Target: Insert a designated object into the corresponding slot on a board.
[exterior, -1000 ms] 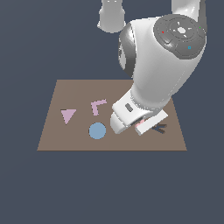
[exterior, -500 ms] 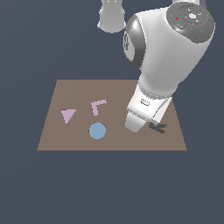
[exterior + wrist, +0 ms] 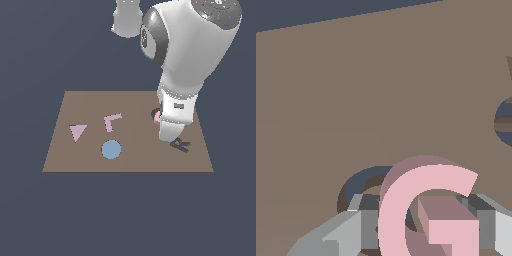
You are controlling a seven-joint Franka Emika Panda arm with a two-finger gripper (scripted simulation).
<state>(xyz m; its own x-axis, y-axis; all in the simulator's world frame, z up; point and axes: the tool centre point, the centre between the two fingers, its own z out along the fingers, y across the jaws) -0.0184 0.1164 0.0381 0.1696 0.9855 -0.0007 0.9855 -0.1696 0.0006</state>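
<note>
The brown board [image 3: 90,105] lay flat under the white arm, carrying a pink triangle [image 3: 77,132], a pink L [image 3: 112,120], a blue disc [image 3: 111,149] and a dark R-shaped recess [image 3: 181,145]. Toward the exterior view's right, the gripper [image 3: 423,230] pinched the pink G block [image 3: 421,210] between its grey fingers [image 3: 363,227]. It held the block just above the dark G-shaped slot [image 3: 363,182], which was partly hidden beneath.

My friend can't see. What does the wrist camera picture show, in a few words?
A pink G block is held between the gripper's grey fingers, just above a dark G-shaped slot in the brown board. Part of another dark recess shows at the picture's edge.
</note>
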